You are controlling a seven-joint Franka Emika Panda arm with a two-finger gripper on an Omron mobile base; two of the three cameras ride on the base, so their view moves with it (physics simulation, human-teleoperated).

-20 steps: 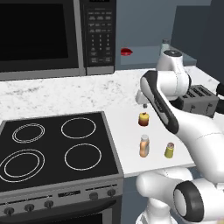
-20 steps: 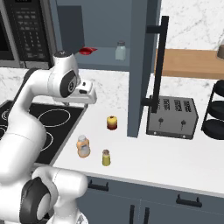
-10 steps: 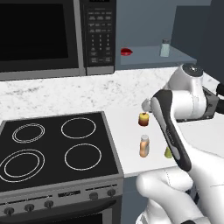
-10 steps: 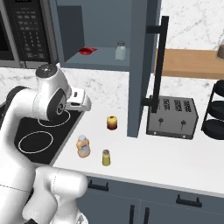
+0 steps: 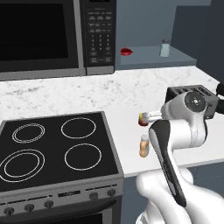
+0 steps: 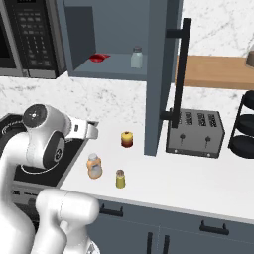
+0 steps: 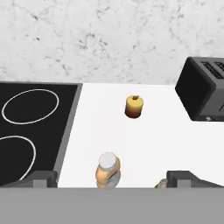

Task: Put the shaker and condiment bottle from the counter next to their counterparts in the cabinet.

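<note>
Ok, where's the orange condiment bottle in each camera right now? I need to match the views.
Left base view: condiment bottle on the white counter, right of the stove, beside the arm.
Right base view: condiment bottle at centre-left, left of the shaker.
Hand view: bottom centre, seen from above.
Shared landmark: the red-yellow jar just beyond it.

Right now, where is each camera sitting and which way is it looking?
Left base view: behind the arm's left, facing the stove and microwave; white arm at lower right.
Right base view: behind the arm's right, facing the open cabinet and toaster; arm at lower left.
Hand view: on the hand, looking down at the counter; its open dark fingertips rise below.
All three share the condiment bottle.
</note>
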